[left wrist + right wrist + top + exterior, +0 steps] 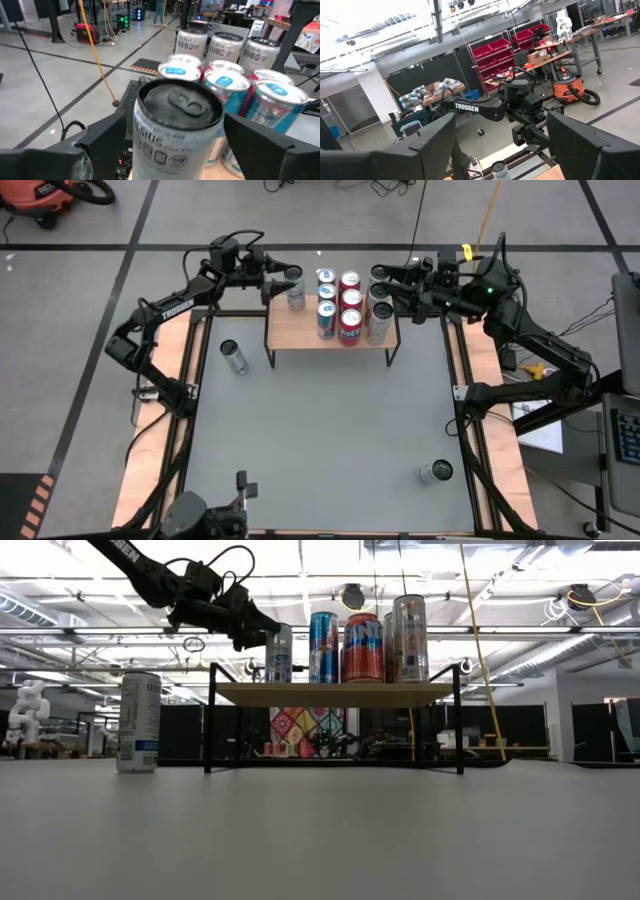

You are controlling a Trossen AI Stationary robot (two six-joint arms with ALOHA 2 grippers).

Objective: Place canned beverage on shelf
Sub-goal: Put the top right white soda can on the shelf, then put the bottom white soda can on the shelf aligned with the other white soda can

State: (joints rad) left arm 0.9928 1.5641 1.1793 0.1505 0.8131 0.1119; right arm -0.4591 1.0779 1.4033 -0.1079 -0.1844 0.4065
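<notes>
The left gripper (281, 280) is setting a slim silver can with a dark lid (294, 288) upright on the far left corner of the small wooden-topped, black-legged shelf (300, 330), its fingers spread either side of the can and seemingly letting go. Next it likely needs to back straight away without tipping it. The right gripper (385, 283), jaws apart and empty, is hovering over the shelf's far right end.
</notes>
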